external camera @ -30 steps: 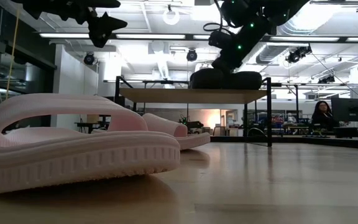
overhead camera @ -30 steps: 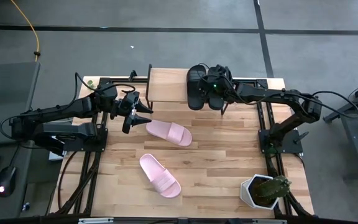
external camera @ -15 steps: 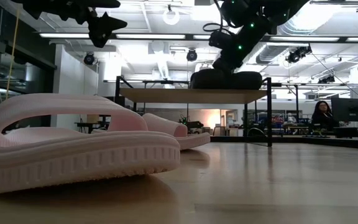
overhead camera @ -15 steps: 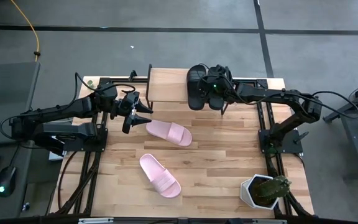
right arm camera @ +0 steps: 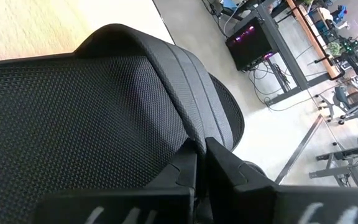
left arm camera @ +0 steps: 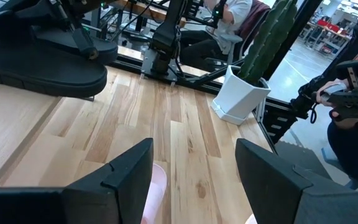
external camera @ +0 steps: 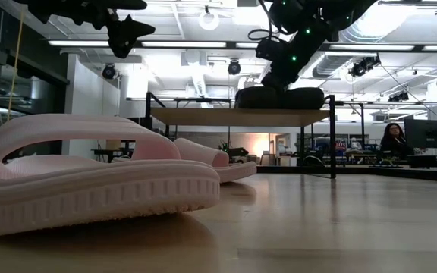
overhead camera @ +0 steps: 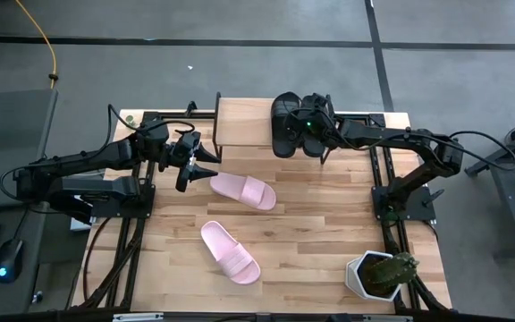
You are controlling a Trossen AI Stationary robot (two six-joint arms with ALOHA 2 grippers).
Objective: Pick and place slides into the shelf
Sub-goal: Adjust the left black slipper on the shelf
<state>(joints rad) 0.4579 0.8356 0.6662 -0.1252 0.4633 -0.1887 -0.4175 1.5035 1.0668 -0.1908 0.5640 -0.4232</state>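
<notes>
The shelf (overhead camera: 244, 122) stands at the table's far edge, and both black slides (overhead camera: 284, 127) lie side by side on its wooden top (external camera: 234, 117). My right gripper (overhead camera: 313, 134) is above the left-hand black slide (right arm camera: 79, 118) and shut on it. Two pink slides lie sole-down on the table, one (overhead camera: 242, 190) near the middle and one (overhead camera: 230, 252) nearer the front. My left gripper (overhead camera: 190, 163) hovers open and empty left of the nearer-to-shelf pink slide; its fingers frame table and the edge of a pink slide in its wrist view (left arm camera: 194, 180). My right gripper pinches the black slide's mesh strap at its edge (right arm camera: 194, 144) between its two fingers, which are nearly together. It comes at it from above, slanting in from the table's right (external camera: 279, 76). The slide's sole rests on the shelf top (external camera: 279, 98).
A white pot with a cactus (overhead camera: 379, 273) stands at the table's near right corner. Black frame rails run along the table's left and right sides (overhead camera: 387, 192). A person sits in the room beyond the table (external camera: 393, 140).
My right gripper still holds the black slide in the same place on the shelf top. The shelf has shifted slightly toward the table's right.
</notes>
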